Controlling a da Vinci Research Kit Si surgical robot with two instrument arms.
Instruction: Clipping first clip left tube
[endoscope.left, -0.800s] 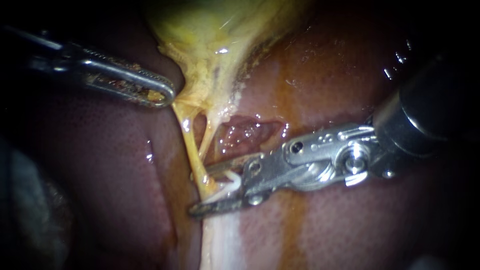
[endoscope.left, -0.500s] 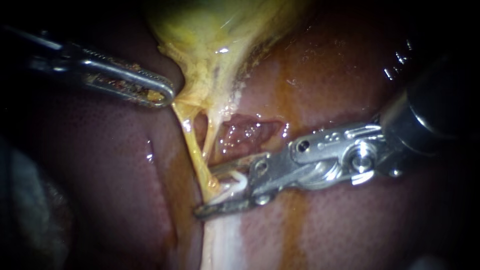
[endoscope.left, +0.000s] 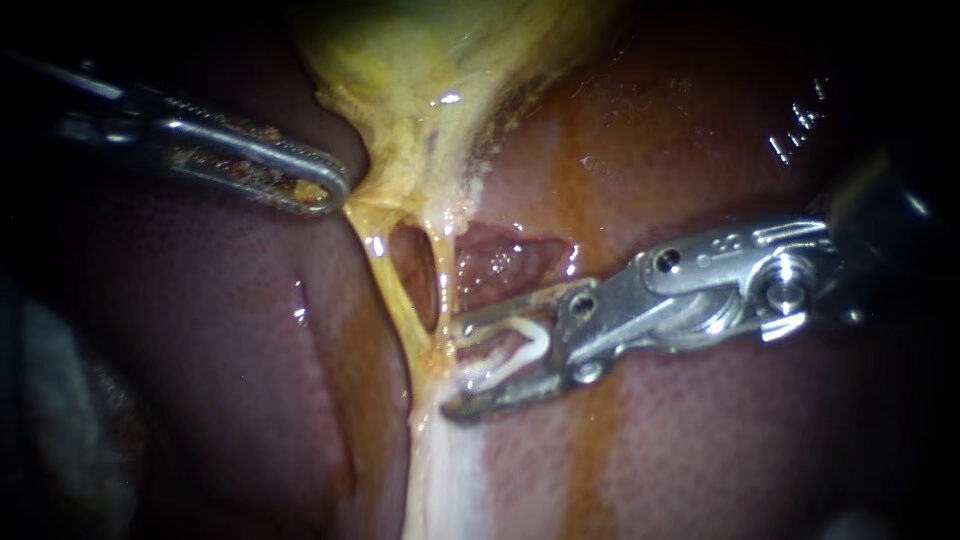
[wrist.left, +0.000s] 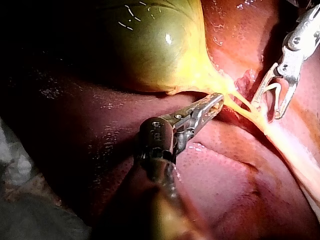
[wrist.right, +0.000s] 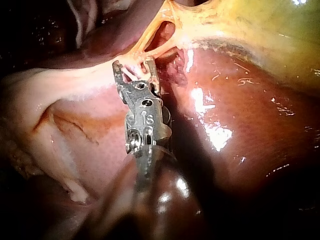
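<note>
The yellow-green gallbladder (endoscope.left: 440, 60) narrows downward into two thin yellow tubes. The left tube (endoscope.left: 393, 290) and the right tube (endoscope.left: 443, 275) frame a small window and meet lower down. My left instrument (endoscope.left: 330, 190) is shut on the yellow tissue at the gallbladder's neck, holding it toward the left; the left wrist view shows the same grip (wrist.left: 212, 106). My right instrument (endoscope.left: 458, 368) stands open with a white clip (endoscope.left: 510, 355) seated in its jaws. Its tips lie just right of where the tubes join, around neither tube. In the right wrist view the jaws (wrist.right: 134, 67) sit just short of the tubes (wrist.right: 150, 37).
Dark red liver (endoscope.left: 700, 450) surrounds the field, wet and stained orange-brown. A raw pink patch (endoscope.left: 500, 262) lies just right of the tubes, above the upper jaw. A pale white band of tissue (endoscope.left: 440, 480) runs down from the tubes' junction.
My right instrument has drawn back to the right; its open jaws, which straddled the tubes' lower junction, now stand clear of it. The window between the tubes looks wider. My left instrument has held still.
</note>
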